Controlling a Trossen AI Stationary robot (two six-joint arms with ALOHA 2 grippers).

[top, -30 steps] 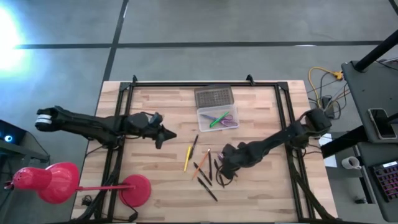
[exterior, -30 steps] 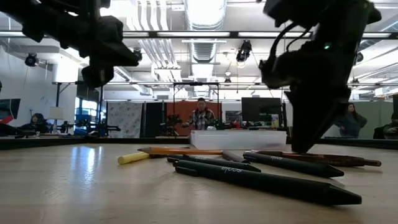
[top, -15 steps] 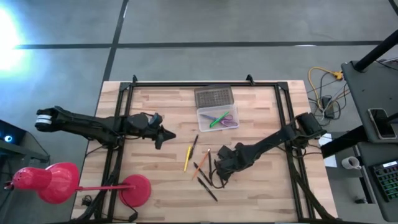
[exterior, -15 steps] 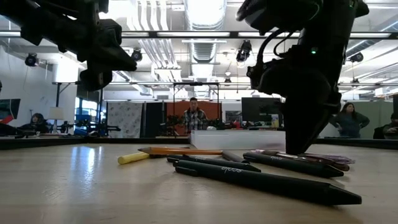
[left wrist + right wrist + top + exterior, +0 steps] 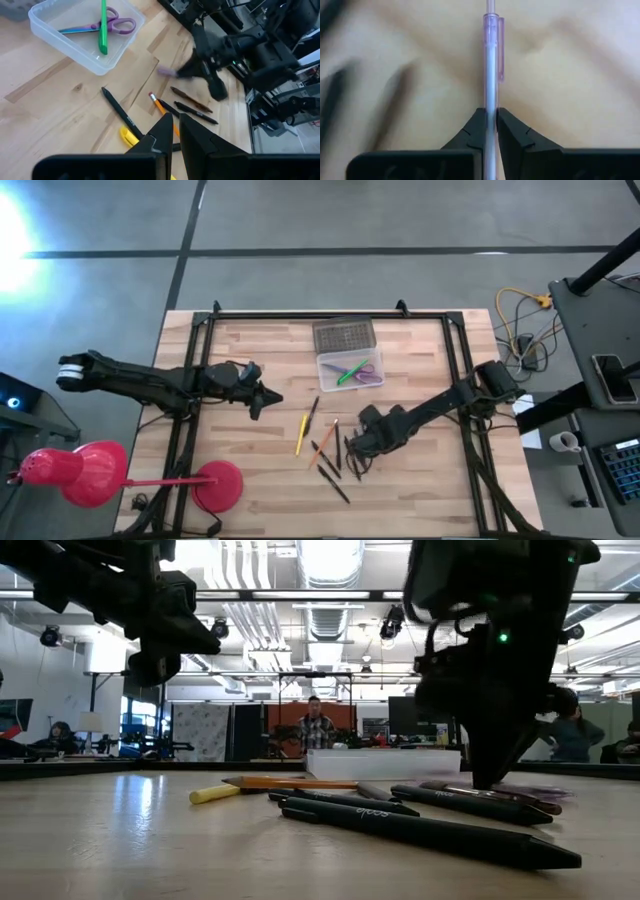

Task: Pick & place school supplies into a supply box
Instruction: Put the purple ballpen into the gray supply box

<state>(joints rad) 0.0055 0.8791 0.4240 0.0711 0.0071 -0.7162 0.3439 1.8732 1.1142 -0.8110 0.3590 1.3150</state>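
Observation:
My right gripper is low over the scattered pens near the table's middle and is shut on a lilac pen. That pen also shows beside the fingertips in the low view. My left gripper hovers shut and empty, left of the pens. The clear supply box lies open toward the far side, its grey ribbed lid folded back. It holds a green pen and purple-handled scissors. A yellow pen, an orange pencil and dark pens lie flat on the wood. My right gripper pinches the lilac pen's barrel between its two fingers, below the clip. The fingers come from above, pointing down, and lie across the pen. The pen sits about level, close to the tabletop; I cannot tell whether it still rests on the wood.
Black rails run along the table's left, right and far sides. A red lamp stands at the near left corner. Bare wood lies between the pens and the box. People stand in the room beyond the table.
My right gripper has shifted a little toward the left edge over the pens and back again, turning slightly at the wrist. The lilac pen now shows at its fingertips in the low view.

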